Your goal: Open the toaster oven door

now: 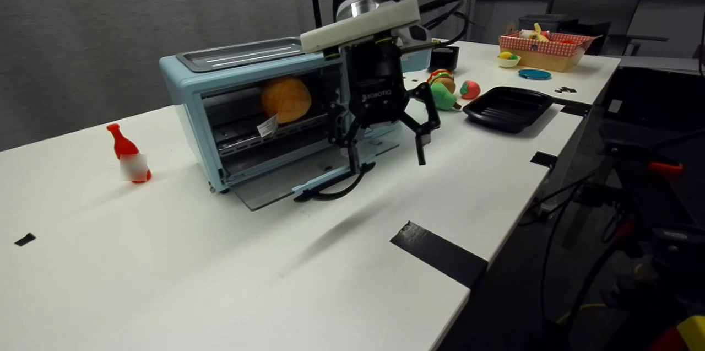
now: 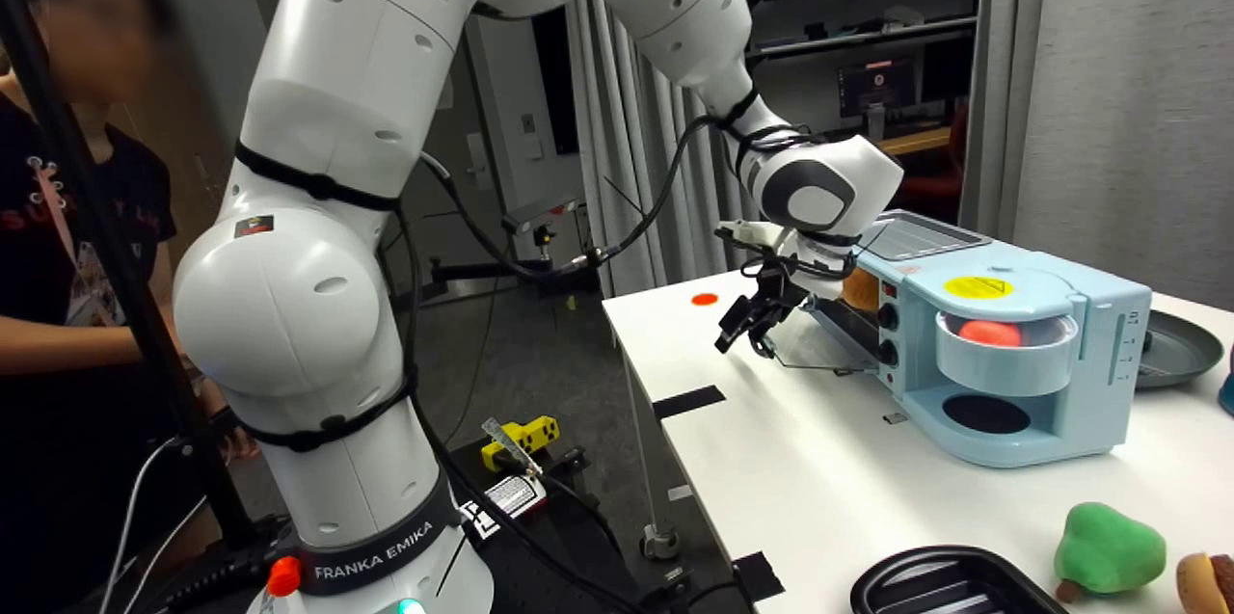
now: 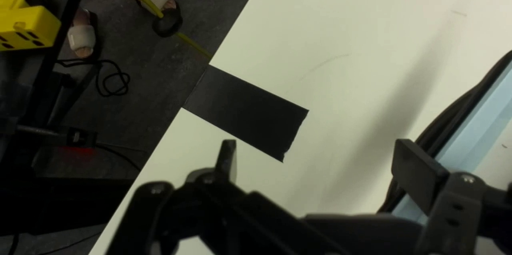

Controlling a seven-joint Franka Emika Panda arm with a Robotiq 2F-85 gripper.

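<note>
The light blue toaster oven (image 1: pixel 190 114) stands on the white table and also shows in an exterior view (image 2: pixel 1109 363). Its door (image 1: pixel 270 188) is swung down and out, close to level above the table. A curved black handle (image 1: pixel 350 188) runs along its outer edge. An orange-brown round thing (image 1: pixel 286 98) sits on the rack inside. My gripper (image 1: pixel 388 162) is open and empty, pointing down at the door's outer edge. One finger is over or beside the handle; contact cannot be told. In the wrist view the door's edge (image 3: pixel 476 143) passes behind the right finger of my gripper (image 3: pixel 318 147).
A red bottle (image 1: pixel 129 155) stands beside the oven. A black tray (image 1: pixel 509 108), a green toy pear (image 1: pixel 443 96) and a toy strawberry (image 1: pixel 470 90) lie on the table's other side. The table edge (image 3: pixel 236 19) shows in the wrist view. A person (image 2: pixel 87 209) stands behind the arm.
</note>
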